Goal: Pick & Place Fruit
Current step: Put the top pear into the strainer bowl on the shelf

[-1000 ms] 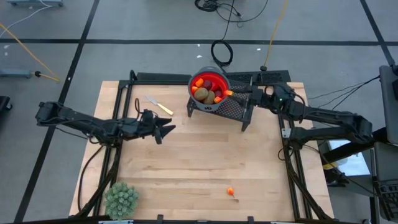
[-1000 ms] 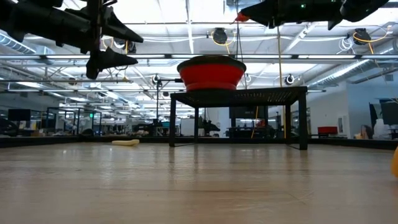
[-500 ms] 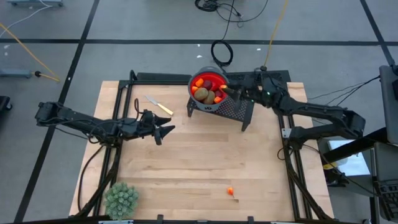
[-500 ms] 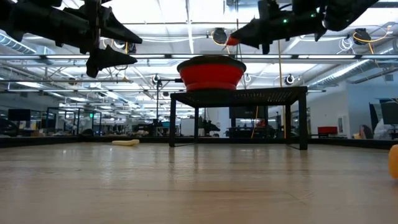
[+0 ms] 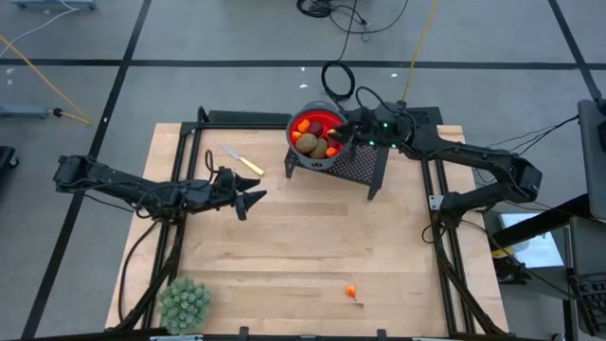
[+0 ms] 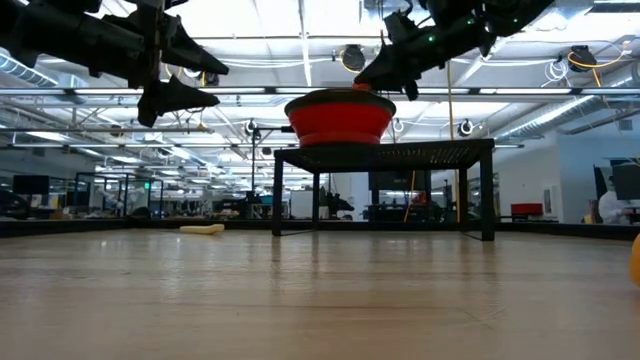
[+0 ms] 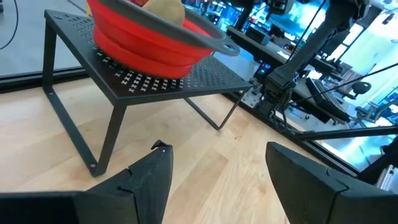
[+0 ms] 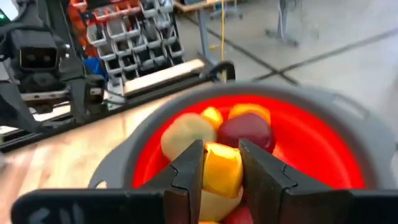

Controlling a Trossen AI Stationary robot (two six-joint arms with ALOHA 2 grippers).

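One small yellow-orange toy fruit piece [image 8: 221, 169] is pinched by right gripper [image 8: 221, 177] over red bowl [image 5: 320, 125]; left gripper [image 5: 254, 201], fingers spread, is parked over the table's left side.

Using the black mesh stand [image 5: 352, 167] as my anchor here. It sits toward the back of the wooden table [image 5: 303, 256], and the red bowl with a grey rim [image 5: 318, 128] sits on top of it at one end. Just off to the stand's side, a small knife with a yellow handle [image 5: 242, 160] lies flat on the wood. Way across the table from the stand, at the near corner, I've got a pale green spiky plant ball [image 5: 184, 303]. Behind the stand, past the table edge, a coiled black cable [image 5: 337, 80] lies on the grey floor. From table level I see an open workshop room behind the stand.
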